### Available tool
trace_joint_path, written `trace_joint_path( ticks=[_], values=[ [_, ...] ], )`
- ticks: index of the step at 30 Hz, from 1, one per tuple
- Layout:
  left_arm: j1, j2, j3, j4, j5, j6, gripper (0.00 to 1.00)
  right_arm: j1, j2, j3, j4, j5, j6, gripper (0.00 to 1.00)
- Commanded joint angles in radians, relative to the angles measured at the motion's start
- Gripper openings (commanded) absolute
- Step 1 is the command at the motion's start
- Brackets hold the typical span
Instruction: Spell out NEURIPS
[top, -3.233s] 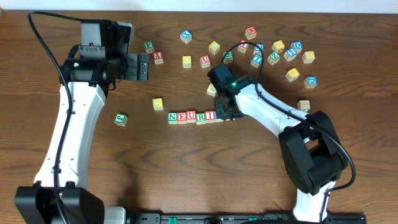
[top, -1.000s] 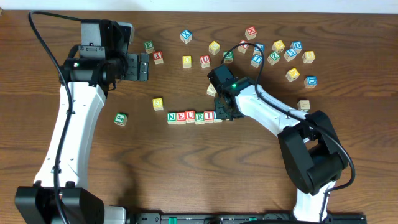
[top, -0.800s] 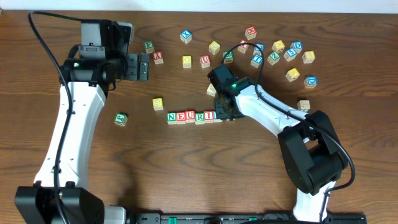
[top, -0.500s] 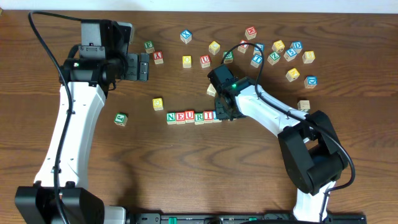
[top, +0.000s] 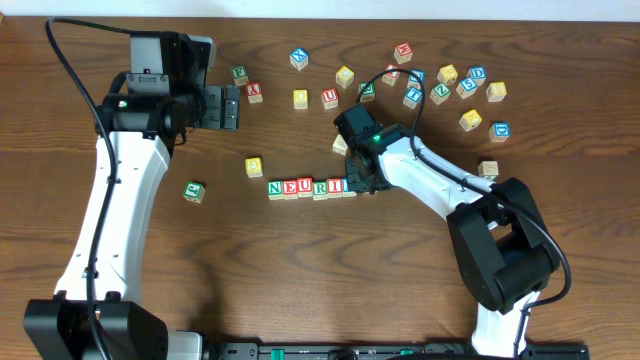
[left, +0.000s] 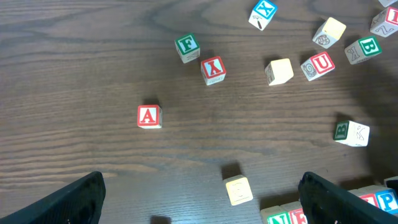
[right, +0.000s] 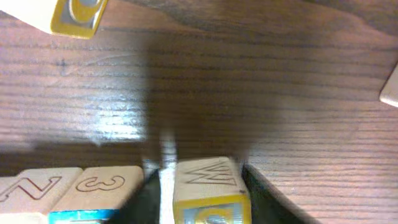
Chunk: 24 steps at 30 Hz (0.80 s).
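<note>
A row of cubes reading N, E, U, R, I (top: 305, 187) lies mid-table, and its left end shows in the left wrist view (left: 280, 216). My right gripper (top: 358, 183) is low at the row's right end. In the right wrist view its fingers (right: 200, 193) straddle the yellow-faced cube (right: 208, 186). The right finger touches the cube and a thin gap shows on the left. A blue-faced cube (right: 93, 186) sits just left of it. My left gripper (top: 230, 107) hangs wide open and empty above the table (left: 208, 205).
Loose cubes lie at the back: red A (left: 148, 116), red Y (left: 213, 70), green F (left: 186, 48), a U (left: 318, 65) and several more at the back right (top: 470, 85). A yellow cube (top: 254, 167) and a green one (top: 194, 191) lie left of the row.
The row of cubes has crept slightly to the left. The left arm has not moved.
</note>
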Motion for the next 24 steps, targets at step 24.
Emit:
trace_joint_path(
  ticks=[24],
  values=[
    [0.003,-0.004,0.026,0.0,0.006,0.011,0.98,0.002,0.014,-0.006,-0.001,0.006,0.003,0.23]
  ],
)
